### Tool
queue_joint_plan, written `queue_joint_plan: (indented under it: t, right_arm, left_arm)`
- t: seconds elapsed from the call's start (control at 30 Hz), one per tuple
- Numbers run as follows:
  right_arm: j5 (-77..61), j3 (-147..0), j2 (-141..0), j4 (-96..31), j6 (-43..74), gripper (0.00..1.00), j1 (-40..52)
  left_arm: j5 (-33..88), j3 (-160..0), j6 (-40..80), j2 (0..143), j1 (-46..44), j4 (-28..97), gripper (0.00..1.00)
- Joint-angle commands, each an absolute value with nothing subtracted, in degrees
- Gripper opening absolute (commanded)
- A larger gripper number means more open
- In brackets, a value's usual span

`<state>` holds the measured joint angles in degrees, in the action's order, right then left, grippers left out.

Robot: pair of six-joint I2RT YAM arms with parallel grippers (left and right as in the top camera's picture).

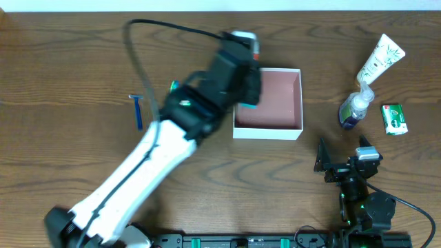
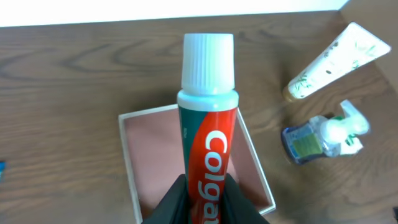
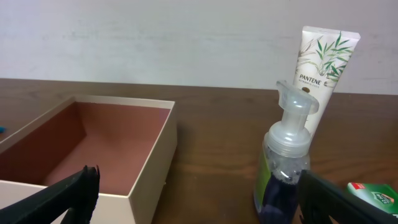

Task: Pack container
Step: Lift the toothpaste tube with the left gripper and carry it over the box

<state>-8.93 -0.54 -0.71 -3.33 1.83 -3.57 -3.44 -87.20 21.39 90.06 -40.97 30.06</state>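
shallow white container, dusty-pink interior

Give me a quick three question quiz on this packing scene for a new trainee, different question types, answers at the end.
1. True or false: the toothpaste tube already lies flat in the box.
2. Which gripper holds the toothpaste: A) left gripper B) right gripper?
3. Fill in: the pump bottle stands right in front of the white ______ tube.

Key
1. False; it is held above the box, which looks empty.
2. A; the right gripper is open and holds nothing.
3. Pantene.
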Motion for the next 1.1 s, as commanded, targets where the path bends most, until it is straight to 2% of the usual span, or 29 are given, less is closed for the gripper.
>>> queue_joint_plan:
  t: [0.0, 0.1, 0.4, 1.07]
  right_arm:
    - [-8.56, -0.32, -0.38, -3.42, 0.78, 0.99, -2.94]
    - [-8.56, -0.32, -0.38, -3.42, 0.78, 0.99, -2.94]
    - [-8.56, -0.32, -0.38, -3.42, 0.78, 0.99, -2.94]
    - [-8.56, -0.32, -0.38, -3.42, 0.78, 0.99, -2.94]
  left_arm:
    - [-14.26, -87.09, 25.36, 93.43, -41.87, 28.32, 0.17]
    - [-17.96, -87.09, 27.05, 96.92, -41.54, 27.14, 0.16]
    - [-17.98, -87.07, 30.81, 106.26, -41.45, 26.63, 0.17]
    - [-15.49, -87.07, 30.72, 116.22, -41.45, 26.00, 0.17]
